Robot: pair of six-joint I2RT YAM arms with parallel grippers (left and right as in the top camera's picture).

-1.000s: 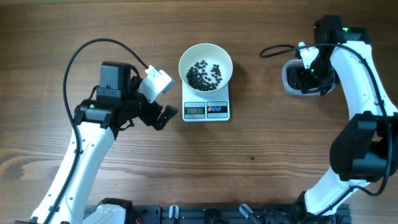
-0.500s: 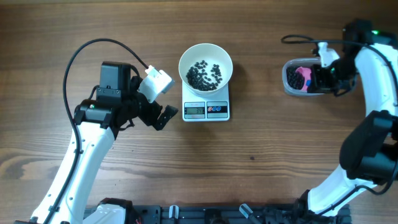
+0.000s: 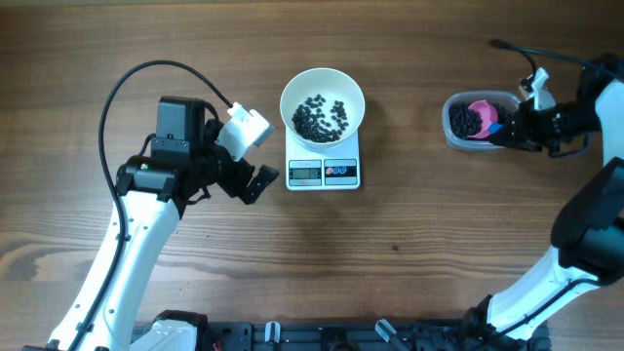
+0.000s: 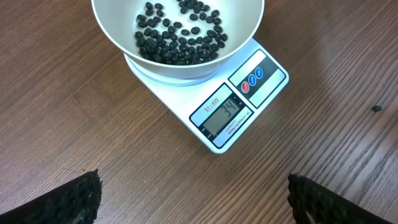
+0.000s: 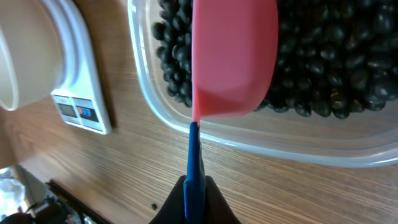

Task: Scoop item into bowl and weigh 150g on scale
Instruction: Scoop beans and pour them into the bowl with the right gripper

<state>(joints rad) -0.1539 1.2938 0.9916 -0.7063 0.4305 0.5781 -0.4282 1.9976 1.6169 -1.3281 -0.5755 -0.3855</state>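
Observation:
The white bowl [image 3: 323, 90] stands on the scale [image 3: 324, 174] at the table's middle, with a thin layer of black beans, the item [image 3: 320, 115], inside. In the left wrist view the bowl [image 4: 118, 37] and beans [image 4: 180, 37] sit above the scale [image 4: 231, 113], whose display reads 34. My left gripper [image 3: 250, 168] hovers left of the scale, open and empty [image 4: 193, 202]. My right gripper [image 3: 514, 131] is shut on the blue handle [image 5: 194, 162] of a pink scoop [image 5: 233, 56]. The scoop [image 3: 481, 110] lies over more beans [image 5: 336, 62] in a clear container [image 3: 454, 135].
The clear container [image 5: 311, 144] sits at the right of the table, about a hand's width from the scale [image 5: 81, 93]. A black cable [image 3: 127, 83] loops behind the left arm. The arm bases stand along the table's front edge.
My right gripper has turned and shifted slightly at the container, bringing the pink scoop into view over the beans. The left arm, bowl and scale have not moved.

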